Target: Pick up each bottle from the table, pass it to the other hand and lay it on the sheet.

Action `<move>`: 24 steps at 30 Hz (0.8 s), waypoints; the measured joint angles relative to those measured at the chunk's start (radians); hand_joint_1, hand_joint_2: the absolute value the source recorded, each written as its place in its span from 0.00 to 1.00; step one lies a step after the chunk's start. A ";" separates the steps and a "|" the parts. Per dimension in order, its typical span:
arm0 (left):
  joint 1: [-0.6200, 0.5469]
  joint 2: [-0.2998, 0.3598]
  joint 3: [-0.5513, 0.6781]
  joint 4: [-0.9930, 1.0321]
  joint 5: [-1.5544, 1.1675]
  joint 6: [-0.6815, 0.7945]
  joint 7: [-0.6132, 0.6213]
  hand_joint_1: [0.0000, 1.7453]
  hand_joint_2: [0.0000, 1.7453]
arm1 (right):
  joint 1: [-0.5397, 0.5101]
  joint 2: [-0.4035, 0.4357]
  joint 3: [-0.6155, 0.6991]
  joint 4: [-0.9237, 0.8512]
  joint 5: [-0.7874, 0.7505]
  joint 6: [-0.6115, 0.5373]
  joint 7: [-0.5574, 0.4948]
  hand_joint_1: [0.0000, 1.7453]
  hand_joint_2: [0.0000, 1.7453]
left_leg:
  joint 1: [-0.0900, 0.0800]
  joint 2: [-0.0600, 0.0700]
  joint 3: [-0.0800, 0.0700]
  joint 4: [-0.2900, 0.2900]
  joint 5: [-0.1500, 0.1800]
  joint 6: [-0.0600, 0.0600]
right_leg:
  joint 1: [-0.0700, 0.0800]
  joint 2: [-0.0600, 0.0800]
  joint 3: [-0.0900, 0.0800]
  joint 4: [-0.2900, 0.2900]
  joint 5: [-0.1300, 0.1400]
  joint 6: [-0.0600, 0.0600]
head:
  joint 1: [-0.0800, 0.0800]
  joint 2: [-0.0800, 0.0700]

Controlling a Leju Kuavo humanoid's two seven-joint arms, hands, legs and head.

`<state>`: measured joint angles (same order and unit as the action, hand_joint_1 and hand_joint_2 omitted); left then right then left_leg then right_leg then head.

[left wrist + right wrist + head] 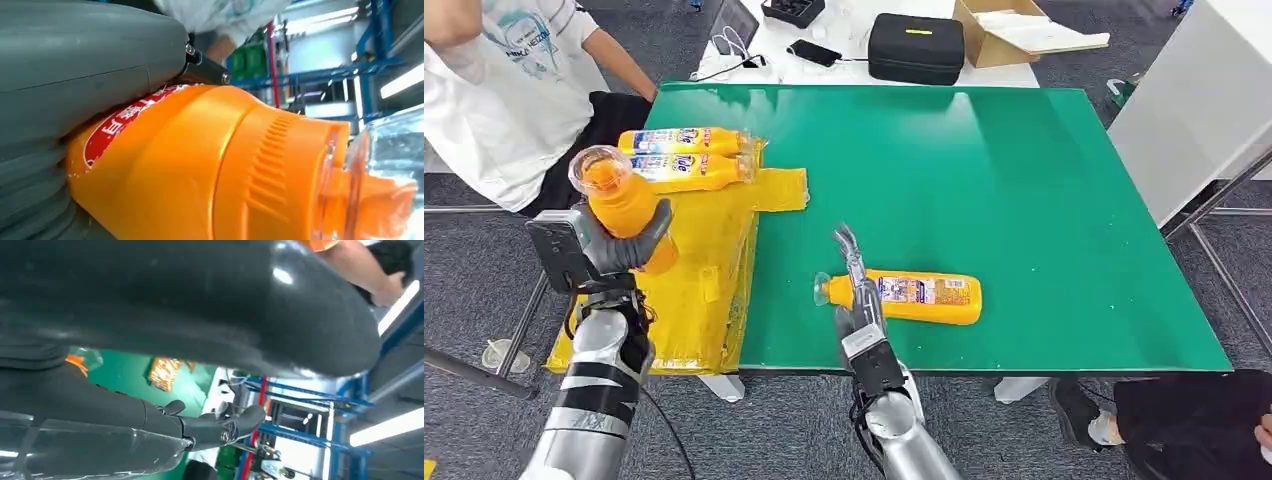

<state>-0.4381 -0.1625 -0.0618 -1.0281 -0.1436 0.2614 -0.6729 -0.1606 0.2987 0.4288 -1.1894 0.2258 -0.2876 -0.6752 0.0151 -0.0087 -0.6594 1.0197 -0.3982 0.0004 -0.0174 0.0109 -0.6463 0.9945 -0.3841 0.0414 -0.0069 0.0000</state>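
My left hand [614, 250] clamps 1 orange bottle [624, 205] upright above the yellow sheet [694, 290]; released so, it could topple. My right hand [856, 290], fingers apart, holds nothing beside the lying bottle [914, 297].

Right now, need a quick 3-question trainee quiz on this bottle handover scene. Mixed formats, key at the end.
1. True or false: the left hand grips an orange bottle over the yellow sheet.
2. How many bottles already lie on the sheet? A) one B) two C) three
3. Fill in: the right hand reaches over the bottle lying on the green ____.

Key: 1 true. 2 B, the two labelled bottles. 3 table; that bottle lies on its side.
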 measured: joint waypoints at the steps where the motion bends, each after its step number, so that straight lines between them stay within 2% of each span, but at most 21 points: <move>1: -0.006 0.002 0.003 0.005 -0.039 0.040 -0.006 1.00 1.00 | 0.002 0.000 0.002 -0.009 -0.005 -0.007 -0.005 0.00 0.00 | 0.000 0.000 0.000 0.000 0.000 0.000 | 0.000 0.000 0.000 0.000 0.000 0.000 | 0.000 0.000; 6: -0.091 0.040 0.002 0.120 -0.380 0.306 0.018 1.00 1.00 | 0.003 0.000 0.014 -0.053 -0.037 -0.058 -0.022 0.00 0.00 | 0.000 0.000 0.001 0.000 0.000 0.000 | 0.000 0.000 0.000 0.000 0.000 0.000 | 0.000 0.000; 7: -0.115 0.052 -0.006 0.169 -0.480 0.328 0.053 1.00 1.00 | 0.003 0.000 0.016 -0.061 -0.043 -0.077 -0.023 0.00 1.00 | 0.000 0.000 0.001 0.000 0.001 0.000 | 0.000 0.000 0.000 0.000 0.000 0.000 | 0.000 0.000; 13: -0.211 0.129 -0.101 0.426 -0.809 0.213 0.208 1.00 1.00 | 0.005 -0.014 0.019 -0.105 -0.065 -0.115 -0.024 0.00 1.00 | 0.000 0.002 0.001 0.000 0.001 0.000 | 0.000 0.001 0.000 0.000 0.001 0.000 | 0.000 0.000; 21: -0.239 0.185 -0.179 0.558 -0.859 0.137 0.231 1.00 1.00 | 0.009 -0.025 0.018 -0.115 -0.063 -0.103 -0.024 0.00 1.00 | 0.000 0.002 0.000 0.000 0.001 0.000 | 0.000 0.001 -0.001 0.000 0.000 0.000 | 0.000 0.000; 24: -0.248 0.199 -0.193 0.581 -0.873 0.019 0.239 1.00 1.00 | 0.009 -0.025 0.018 -0.115 -0.061 -0.090 -0.024 0.00 1.00 | 0.000 0.002 0.000 0.000 0.000 0.000 | 0.000 0.001 -0.001 0.000 0.000 0.000 | 0.000 0.000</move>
<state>-0.6864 0.0367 -0.2549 -0.4474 -1.0166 0.2806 -0.4341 -0.1519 0.2735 0.4467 -1.3046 0.1648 -0.3773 -0.6992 0.0152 -0.0069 -0.6594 1.0195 -0.3978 0.0002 -0.0171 0.0115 -0.6474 0.9948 -0.3842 0.0412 -0.0065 0.0000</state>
